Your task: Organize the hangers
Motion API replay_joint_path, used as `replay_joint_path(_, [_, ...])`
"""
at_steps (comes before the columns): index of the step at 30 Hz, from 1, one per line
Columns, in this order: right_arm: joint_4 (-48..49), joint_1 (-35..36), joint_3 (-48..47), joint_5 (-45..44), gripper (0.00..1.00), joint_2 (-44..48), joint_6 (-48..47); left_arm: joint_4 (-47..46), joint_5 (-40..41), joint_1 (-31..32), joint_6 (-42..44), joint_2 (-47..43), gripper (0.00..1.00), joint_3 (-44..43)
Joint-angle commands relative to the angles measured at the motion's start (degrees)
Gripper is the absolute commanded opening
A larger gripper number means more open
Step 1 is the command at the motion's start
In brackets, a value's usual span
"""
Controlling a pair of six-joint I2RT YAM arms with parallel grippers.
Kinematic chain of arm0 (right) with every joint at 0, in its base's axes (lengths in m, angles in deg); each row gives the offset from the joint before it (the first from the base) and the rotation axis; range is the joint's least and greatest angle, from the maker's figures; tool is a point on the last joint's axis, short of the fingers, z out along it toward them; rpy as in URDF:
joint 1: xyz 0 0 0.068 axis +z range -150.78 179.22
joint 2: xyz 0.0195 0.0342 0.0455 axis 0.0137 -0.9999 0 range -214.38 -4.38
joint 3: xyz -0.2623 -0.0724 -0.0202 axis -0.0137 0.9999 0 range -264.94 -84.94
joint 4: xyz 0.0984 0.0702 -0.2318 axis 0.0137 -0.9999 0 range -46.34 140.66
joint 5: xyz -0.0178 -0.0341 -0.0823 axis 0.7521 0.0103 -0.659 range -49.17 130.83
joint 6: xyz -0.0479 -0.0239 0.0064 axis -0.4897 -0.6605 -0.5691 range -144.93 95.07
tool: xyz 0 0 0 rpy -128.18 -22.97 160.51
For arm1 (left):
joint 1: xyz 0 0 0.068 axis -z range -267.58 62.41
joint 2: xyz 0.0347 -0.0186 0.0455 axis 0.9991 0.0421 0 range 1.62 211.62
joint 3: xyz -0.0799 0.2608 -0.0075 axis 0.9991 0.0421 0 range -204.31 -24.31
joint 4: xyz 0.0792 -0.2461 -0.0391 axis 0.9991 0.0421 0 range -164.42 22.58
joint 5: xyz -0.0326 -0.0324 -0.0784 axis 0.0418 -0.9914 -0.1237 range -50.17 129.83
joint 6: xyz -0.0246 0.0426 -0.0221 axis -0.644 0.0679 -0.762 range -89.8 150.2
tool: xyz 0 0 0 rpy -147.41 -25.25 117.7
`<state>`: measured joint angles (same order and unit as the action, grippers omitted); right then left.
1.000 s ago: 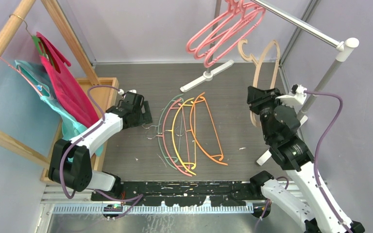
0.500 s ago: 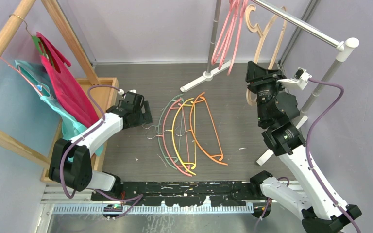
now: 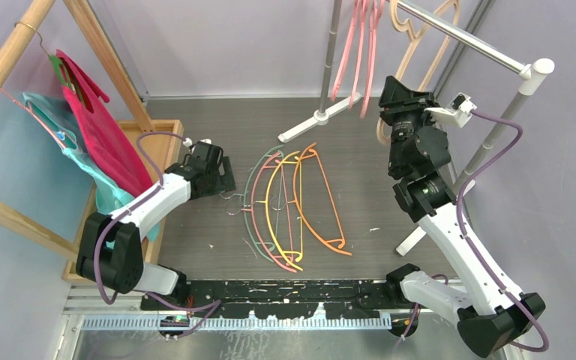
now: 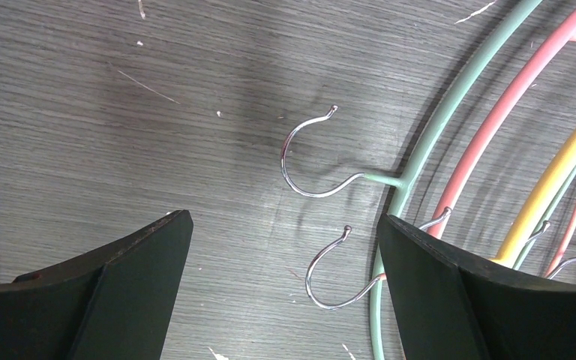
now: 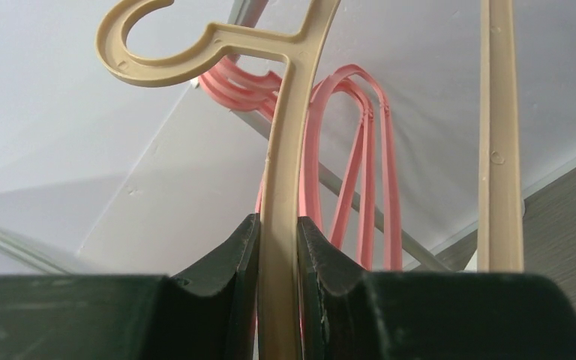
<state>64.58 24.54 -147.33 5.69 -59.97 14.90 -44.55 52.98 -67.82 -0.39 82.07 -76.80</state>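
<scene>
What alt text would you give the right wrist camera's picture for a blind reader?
Two dark fingers clamp the stem of a beige hanger, its hook uppermost. Pink hangers dangle behind it against a pale wall.

Lower end of beige hanger (image 5: 283,150) is hidden between fingers (image 5: 221,300); bodies of table hangers (image 4: 399,181) are cut off by frame edges.
</scene>
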Motion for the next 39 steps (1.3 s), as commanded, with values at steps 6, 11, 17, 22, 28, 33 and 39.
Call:
replay_joint_path(6, [5.93, -12.11, -1.62, 9.77, 0.02, -5.79, 13.66, -0.69, 1.32, -0.17, 0.94, 0.34, 0.98, -2.43])
replay_joint_path(11, [5.30, -14.27, -3.38, 15.91, 0.02, -10.94, 15.84, -0.69, 1.44, -0.17, 1.01, 0.57, 0.98, -2.28])
replay_joint_path(17, [4.63, -14.32, -5.78, 19.33, 0.02, -15.40, 15.91, -0.60, 1.68, -0.17, 1.10, 0.75, 0.98, -2.03])
replay_joint_path(22, [1.36, -14.28, -10.34, 24.22, 0.02, -21.48, 15.50, -1.01, 1.56, -0.16, 1.20, 1.29, 0.98, -1.95])
replay_joint_path(28, [-0.61, -13.29, -15.00, 27.86, 0.02, -28.85, 15.30, -1.24, 1.43, -0.17, 1.28, 1.92, 0.98, -2.13])
replay_joint_path(33, [-2.76, -10.58, -20.68, 28.20, 0.02, -34.04, 12.40, -1.24, 1.51, -0.17, 1.31, 2.26, 0.98, -2.27])
replay_joint_path(39, [-5.35, -9.37, -25.97, 29.20, 0.02, -39.22, 11.72, -1.20, 1.86, -0.15, 1.47, 2.60, 0.98, -2.27])
